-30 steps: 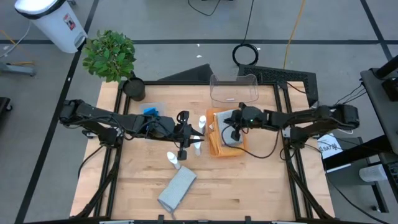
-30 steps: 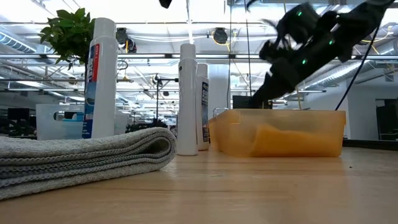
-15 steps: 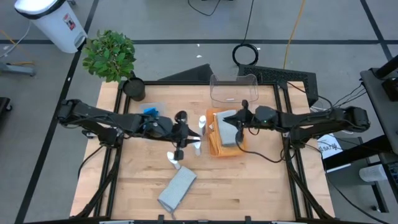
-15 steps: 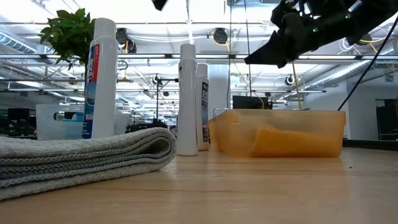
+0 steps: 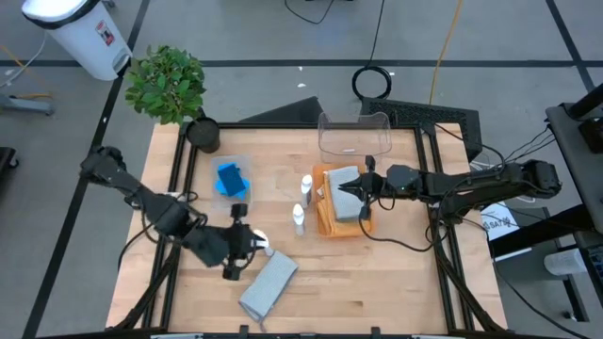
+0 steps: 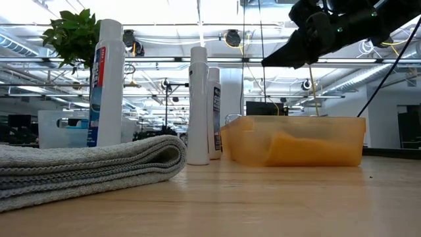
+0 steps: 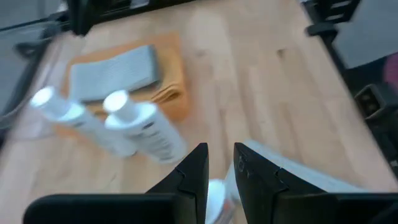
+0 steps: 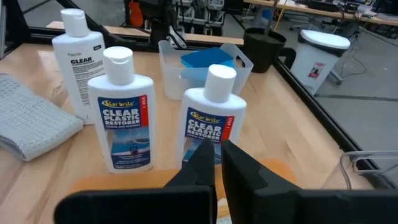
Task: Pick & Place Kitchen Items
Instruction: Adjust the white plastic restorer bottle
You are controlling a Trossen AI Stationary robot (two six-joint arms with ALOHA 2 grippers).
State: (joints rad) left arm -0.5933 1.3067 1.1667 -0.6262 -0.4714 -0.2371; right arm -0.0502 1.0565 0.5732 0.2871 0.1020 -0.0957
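Nearby, grey cloth [image 5: 268, 286] long axis diagonal; left tool [image 5: 237, 254], right tool [image 5: 362, 184] nearly closed, empty.

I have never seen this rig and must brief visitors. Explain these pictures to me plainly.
The machine is two dark robot arms at a wooden table, sorting kitchen items. One camera looks straight down, one looks level across the table-top, and one rides on each wrist, looking past that arm's two fingers.

From above, the left gripper is near the front of the table, next to a third bottle and a folded grey cloth. The right gripper hangs over the orange tray, shut and holding nothing. A second grey cloth lies in that tray.

Two white bottles stand beside the tray. Blue sponges sit in a clear bin. Another clear bin and a potted plant are at the far edge.
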